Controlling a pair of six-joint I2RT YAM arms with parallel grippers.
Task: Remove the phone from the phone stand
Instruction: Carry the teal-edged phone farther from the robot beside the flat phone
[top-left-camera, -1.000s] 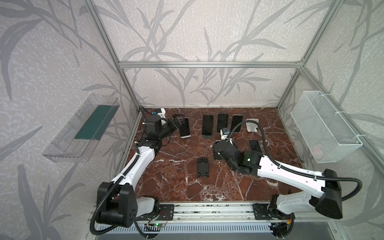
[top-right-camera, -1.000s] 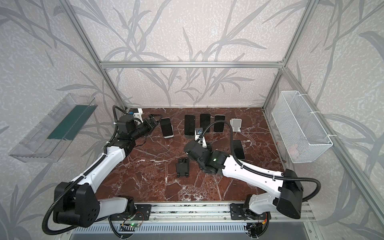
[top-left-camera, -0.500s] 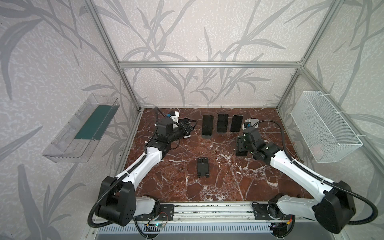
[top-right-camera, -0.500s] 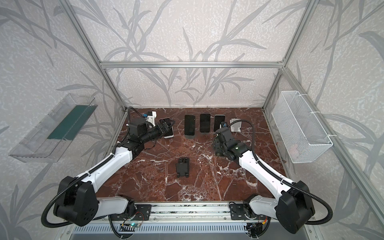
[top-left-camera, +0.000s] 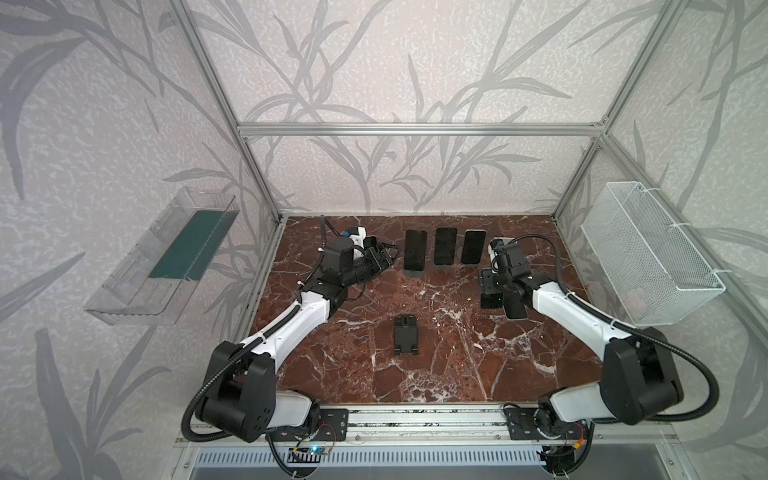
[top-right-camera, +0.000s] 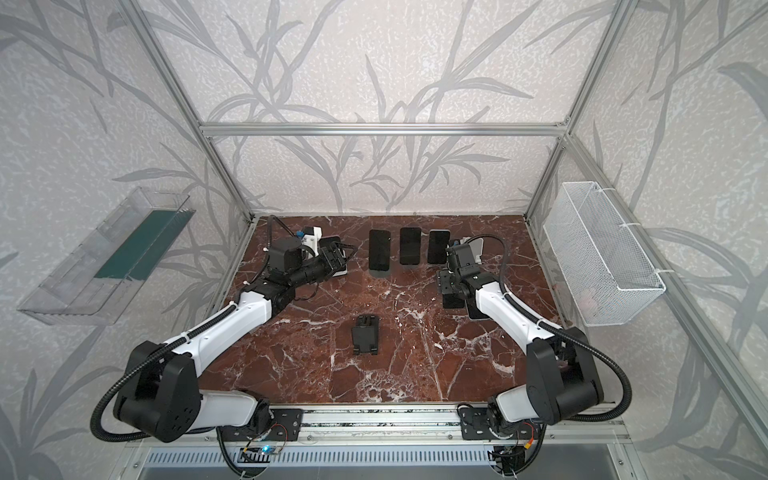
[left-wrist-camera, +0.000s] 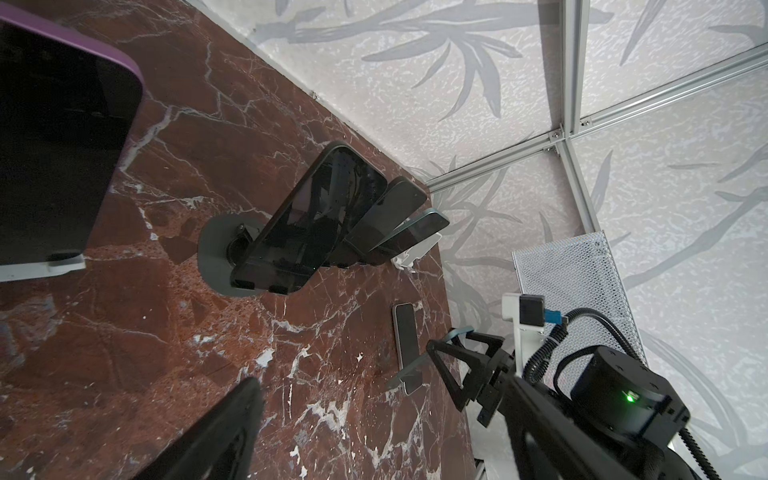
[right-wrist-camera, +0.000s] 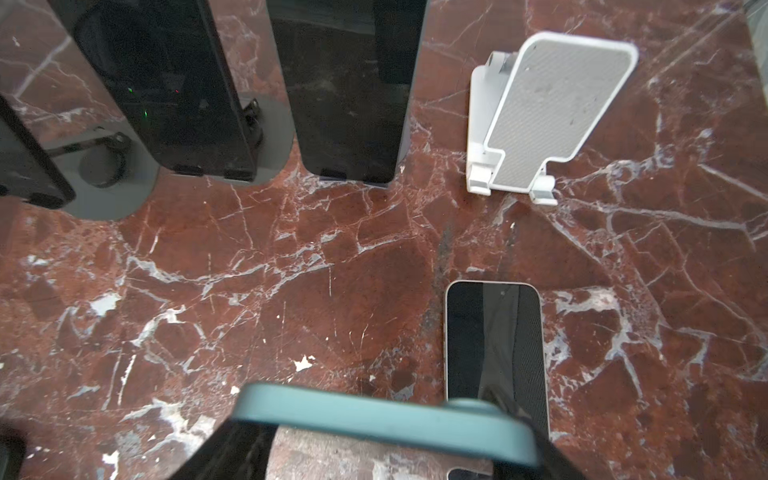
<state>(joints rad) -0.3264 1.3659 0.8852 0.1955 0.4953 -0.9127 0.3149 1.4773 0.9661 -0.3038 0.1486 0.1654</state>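
My right gripper is shut on a teal phone, gripped across its width and held just above the marble floor at the right; in both top views it shows dark. Behind it stands an empty white phone stand. A second phone lies flat beside the held one. At the back left, my left gripper is open beside a purple-cased phone on a white stand; that phone is outside the jaws. Both left fingers show.
Three dark phones lean on stands along the back. An empty black stand lies in the middle. A clear bin hangs on the left wall and a white wire basket on the right wall.
Over the second, my right arm swung from the middle to the right. My left gripper moved rightwards up to the purple phone. The left one has barely moved in the last half second.
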